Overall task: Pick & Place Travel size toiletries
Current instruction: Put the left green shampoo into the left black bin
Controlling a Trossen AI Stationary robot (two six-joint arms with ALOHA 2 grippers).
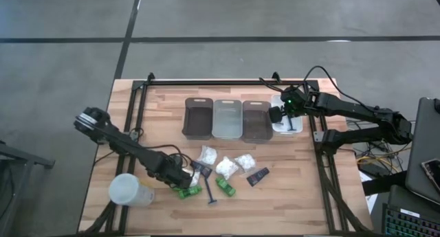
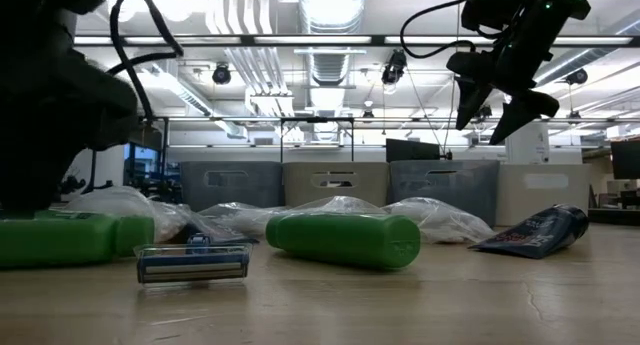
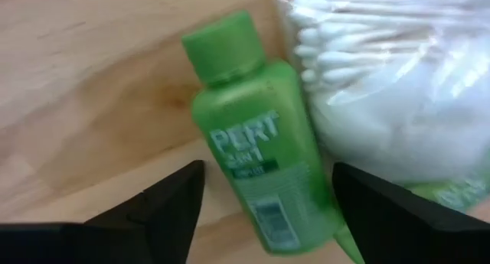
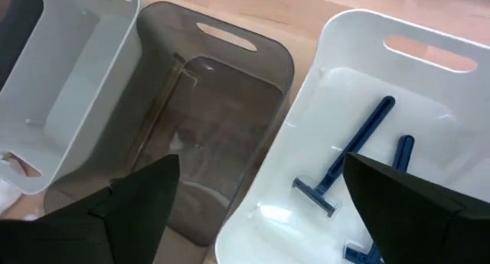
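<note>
My left gripper (image 1: 181, 180) is open, low over the table. Its fingers stand on either side of a bright green bottle (image 3: 256, 149) that lies on its side on the wood, against a clear packet of cotton swabs (image 3: 383, 88). A second green bottle (image 1: 225, 187), white packets (image 1: 225, 166), a black tube (image 1: 258, 175) and one dark razor (image 1: 211, 190) lie nearby. My right gripper (image 4: 260, 161) is open and empty, held high over the white bin (image 4: 398, 65) and the dark bin (image 4: 207, 111). Two blue razors (image 4: 348, 157) lie in the white bin.
Four bins stand in a row at the table's far side (image 1: 227, 119). A large white cylinder (image 1: 130, 190) lies at the near left, close beside my left arm. In the low view a razor head (image 2: 190, 263) and a green bottle (image 2: 345, 237) lie nearest the camera.
</note>
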